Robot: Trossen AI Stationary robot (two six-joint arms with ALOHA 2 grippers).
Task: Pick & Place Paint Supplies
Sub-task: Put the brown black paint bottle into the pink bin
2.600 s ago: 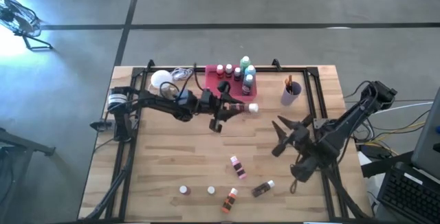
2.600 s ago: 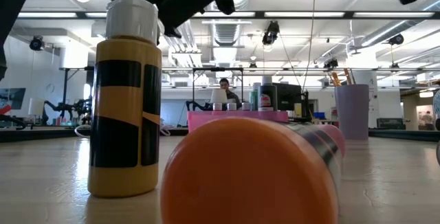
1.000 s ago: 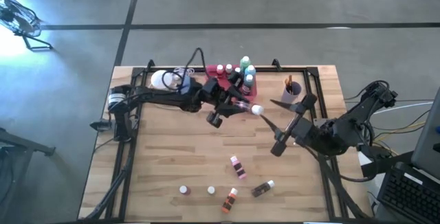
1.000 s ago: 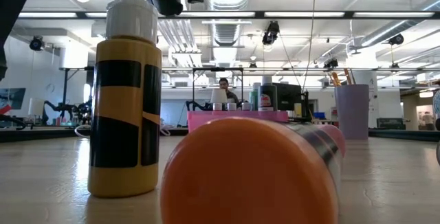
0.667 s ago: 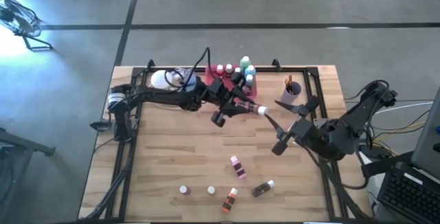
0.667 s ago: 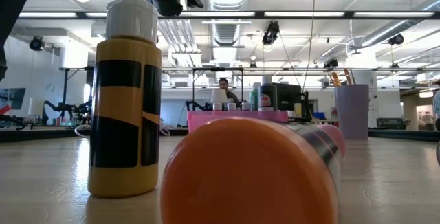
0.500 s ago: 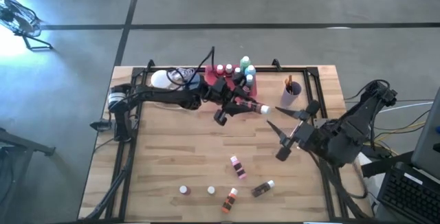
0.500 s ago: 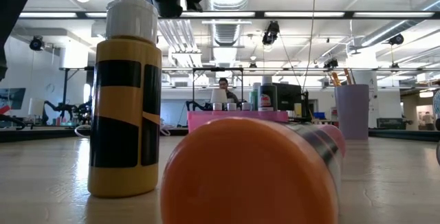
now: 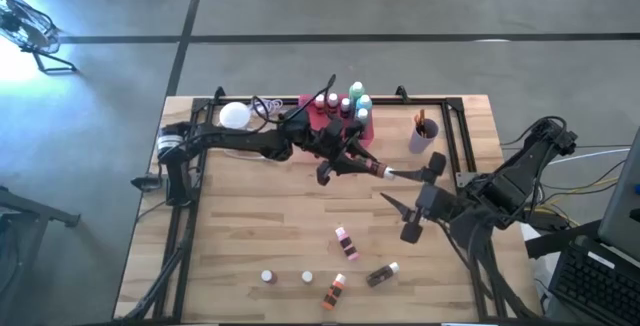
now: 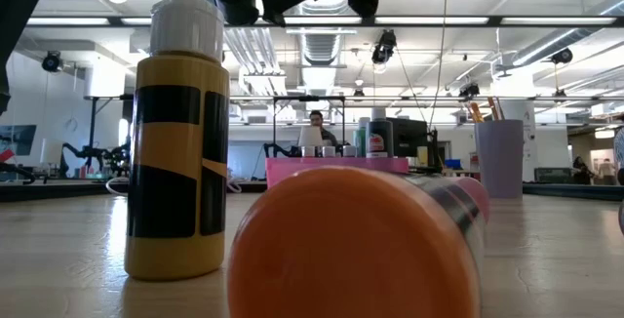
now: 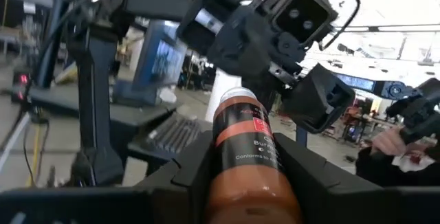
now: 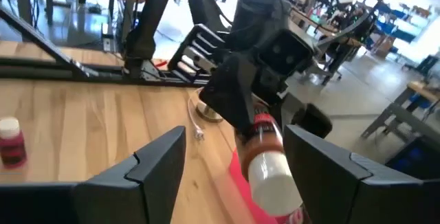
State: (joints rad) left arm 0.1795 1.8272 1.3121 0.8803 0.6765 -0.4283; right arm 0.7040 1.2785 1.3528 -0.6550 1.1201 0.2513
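While the left gripper (image 9: 352,159) stays clamped on a brown bottle (image 9: 372,167) at the high view's center, the right gripper (image 9: 410,188) faces its white cap, fingers spread apart. Behind stand the pink tray (image 9: 312,117) and purple cup (image 9: 422,135); 5 small bottles (image 9: 345,243) lie lower center.

Bare table (image 9: 250,226) left; loose bottles (image 9: 345,244) seemingly crowd the front

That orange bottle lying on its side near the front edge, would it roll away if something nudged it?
Probably. The orange bottle lies on its side on the bare wooden table, and its round body looks free to roll sideways. It seems small and light, so a slight push might move it.
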